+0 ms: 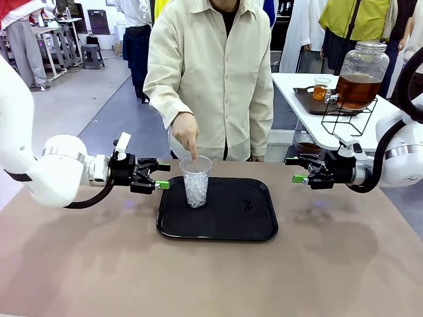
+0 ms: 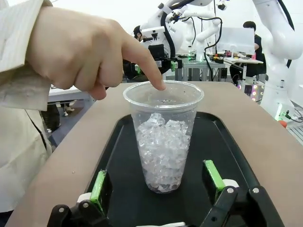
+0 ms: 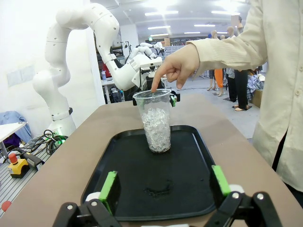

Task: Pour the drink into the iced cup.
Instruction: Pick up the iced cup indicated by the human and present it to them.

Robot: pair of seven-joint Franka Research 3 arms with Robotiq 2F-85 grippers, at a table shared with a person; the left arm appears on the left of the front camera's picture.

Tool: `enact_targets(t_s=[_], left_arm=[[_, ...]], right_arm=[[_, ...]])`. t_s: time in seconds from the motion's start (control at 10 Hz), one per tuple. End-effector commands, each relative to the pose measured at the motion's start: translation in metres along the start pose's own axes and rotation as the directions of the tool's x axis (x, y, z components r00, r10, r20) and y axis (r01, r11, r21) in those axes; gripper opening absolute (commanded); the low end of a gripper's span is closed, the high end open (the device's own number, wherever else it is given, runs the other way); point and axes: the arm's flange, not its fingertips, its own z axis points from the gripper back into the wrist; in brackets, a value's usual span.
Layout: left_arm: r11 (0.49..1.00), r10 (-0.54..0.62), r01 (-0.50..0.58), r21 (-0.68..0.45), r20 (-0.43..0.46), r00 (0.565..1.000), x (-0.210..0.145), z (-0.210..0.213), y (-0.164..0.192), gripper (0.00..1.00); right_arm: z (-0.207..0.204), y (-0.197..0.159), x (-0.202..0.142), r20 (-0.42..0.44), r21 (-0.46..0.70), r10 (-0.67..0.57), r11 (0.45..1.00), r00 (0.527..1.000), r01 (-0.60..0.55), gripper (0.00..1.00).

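Observation:
A clear plastic iced cup (image 1: 196, 181) stands upright at the left of a black tray (image 1: 231, 218). A person's hand (image 1: 187, 134) points a finger down onto its rim. My left gripper (image 1: 163, 176) hovers open just left of the cup; in the left wrist view the cup (image 2: 163, 137) stands a little ahead of the green pads (image 2: 98, 185), untouched. My right gripper (image 1: 295, 170) is open and empty at the tray's right side, facing the cup (image 3: 156, 120) across the tray (image 3: 142, 184). The drink, an amber liquid, fills a glass jar (image 1: 360, 76) on a side table.
The jar sits on a black wire stand (image 1: 347, 115) on a white table (image 1: 297, 82) at the back right. Beside it a small cup of amber liquid (image 1: 322, 88) rests on a dark tray. The person stands at the far edge of the brown table (image 1: 211, 277).

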Motion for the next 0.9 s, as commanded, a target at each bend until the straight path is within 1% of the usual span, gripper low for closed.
enact_targets(t_s=[0.0, 0.3, 0.8], left_arm=[[0.999, -0.020, 0.020, 0.027, 0.011, 1.000, -0.006, -0.011, 0.005, 1.00], [1.000, -0.006, 0.006, -0.002, 0.005, 1.000, -0.013, -0.027, 0.008, 1.00], [1.000, -0.010, 0.010, -0.012, 0.026, 1.000, -0.012, -0.042, 0.008, 1.00]], right_arm=[[-0.002, 0.000, 0.002, 0.000, 0.003, 0.002, 1.000, 1.000, -0.002, 1.00], [-0.002, 0.000, 0.002, 0.000, 0.003, 0.002, 1.000, 1.000, -0.002, 1.00], [-0.002, 0.000, 0.002, 0.000, 0.003, 0.002, 1.000, 1.000, -0.002, 1.00]])
